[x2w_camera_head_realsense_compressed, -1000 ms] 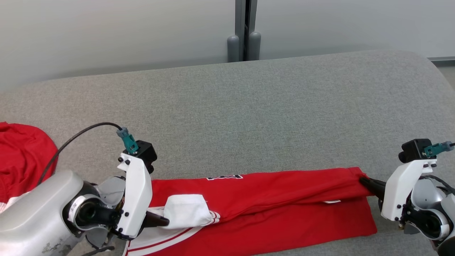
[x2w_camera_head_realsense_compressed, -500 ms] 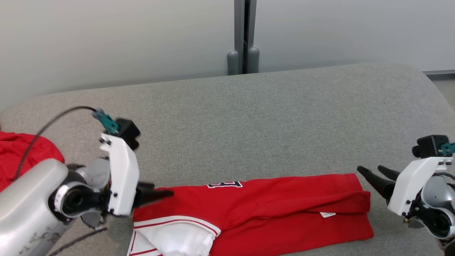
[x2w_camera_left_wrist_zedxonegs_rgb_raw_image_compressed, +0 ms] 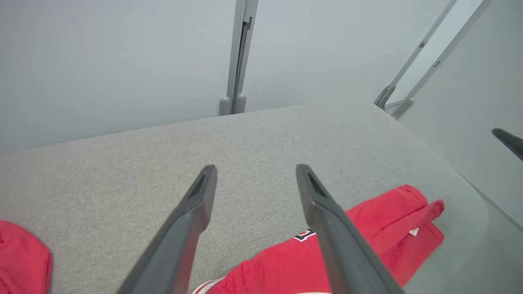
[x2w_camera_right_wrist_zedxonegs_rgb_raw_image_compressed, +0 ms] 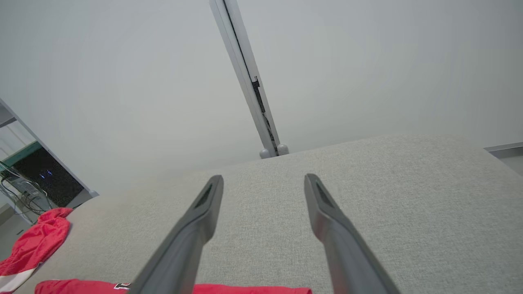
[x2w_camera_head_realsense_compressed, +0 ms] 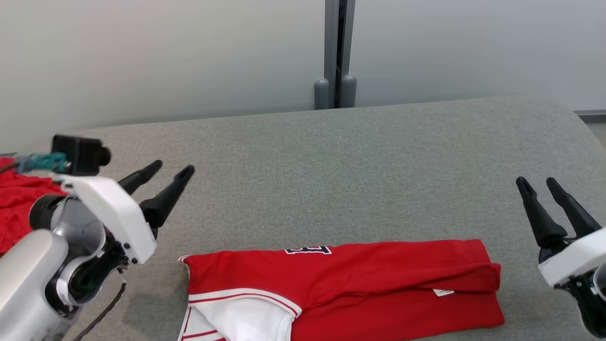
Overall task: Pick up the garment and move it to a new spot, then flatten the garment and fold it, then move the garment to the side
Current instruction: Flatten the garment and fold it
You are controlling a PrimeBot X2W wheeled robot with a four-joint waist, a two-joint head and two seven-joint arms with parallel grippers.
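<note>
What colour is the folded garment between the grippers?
The garment is red with white trim; head view shows it best.

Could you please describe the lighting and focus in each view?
Head view: soft even light, no glare; the red garment is sharp, with a faint shadow on the grey cushion beside it. Left wrist view: the left end effector looks slightly soft close to the lens. Right wrist view: the wall post leans, since that camera is tilted.

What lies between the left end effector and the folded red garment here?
Bare grey upholstered surface, nothing else; the head view shows the open left end effector apart from the garment.
</note>
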